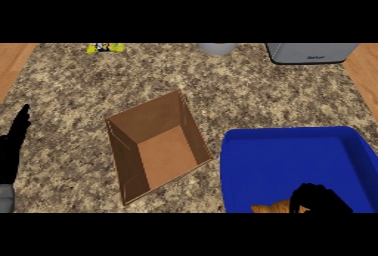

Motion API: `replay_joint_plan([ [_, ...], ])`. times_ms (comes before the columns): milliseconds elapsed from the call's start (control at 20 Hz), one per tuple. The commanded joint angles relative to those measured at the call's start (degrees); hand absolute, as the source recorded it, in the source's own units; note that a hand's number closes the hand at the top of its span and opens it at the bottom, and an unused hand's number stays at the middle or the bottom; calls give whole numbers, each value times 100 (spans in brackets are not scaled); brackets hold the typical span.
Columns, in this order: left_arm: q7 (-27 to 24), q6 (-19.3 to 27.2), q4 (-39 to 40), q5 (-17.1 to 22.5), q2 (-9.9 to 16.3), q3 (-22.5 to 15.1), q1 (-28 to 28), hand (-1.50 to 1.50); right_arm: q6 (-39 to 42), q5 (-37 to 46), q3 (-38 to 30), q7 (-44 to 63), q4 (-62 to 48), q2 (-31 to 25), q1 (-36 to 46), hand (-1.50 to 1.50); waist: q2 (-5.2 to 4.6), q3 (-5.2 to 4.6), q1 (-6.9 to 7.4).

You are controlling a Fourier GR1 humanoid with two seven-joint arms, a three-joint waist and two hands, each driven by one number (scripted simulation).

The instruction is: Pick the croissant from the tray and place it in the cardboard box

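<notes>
The right hand [319, 199] is down inside the blue tray [295, 145], at the tray's near end by the lower edge of the view, with its black fingers curled over and downward. Just to the left of it, and touching or nearly touching the fingers, a small orange-brown piece of the croissant [269, 207] shows on the tray floor; most of it is cut off by the edge of the view or hidden by the hand, so I cannot tell whether the fingers have actually closed around it. The croissant is in the tray, not in the box.

The cardboard box [159, 147] sits open on the speckled stone counter [88, 80], just left of the tray and turned at an angle to it, its brown floor bare.

The left hand [13, 140] rests at the far left edge of the view, fingers straight and together, pointing up, well apart from the box.

Along the far edge of the counter stand 3 things: a small yellow packet [105, 47], a pale round container [218, 48] and a grey appliance [311, 52]
</notes>
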State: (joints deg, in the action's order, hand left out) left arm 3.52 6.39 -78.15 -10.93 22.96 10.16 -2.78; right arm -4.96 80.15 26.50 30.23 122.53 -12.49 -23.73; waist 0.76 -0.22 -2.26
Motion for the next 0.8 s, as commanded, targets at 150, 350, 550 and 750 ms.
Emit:
replay_joint_plan([
  [150,72,35,165,-160,-66,-101,-324,0,467,1565,1718,370,1628,185,-175,150,-49,12,131],
  [350,-54,-133,69,-49,-30,-23,-123,0,1421,1906,2638,794,1376,1113,628,150,-64,12,244],
  [550,-91,-26,203,-189,-160,-141,-321,0,1249,1091,2757,1751,894,1227,1869,150,-102,11,309],
  [750,-35,-158,242,-114,-132,-139,-507,0,919,433,2359,2257,480,1208,2530,150,-130,10,395],
])
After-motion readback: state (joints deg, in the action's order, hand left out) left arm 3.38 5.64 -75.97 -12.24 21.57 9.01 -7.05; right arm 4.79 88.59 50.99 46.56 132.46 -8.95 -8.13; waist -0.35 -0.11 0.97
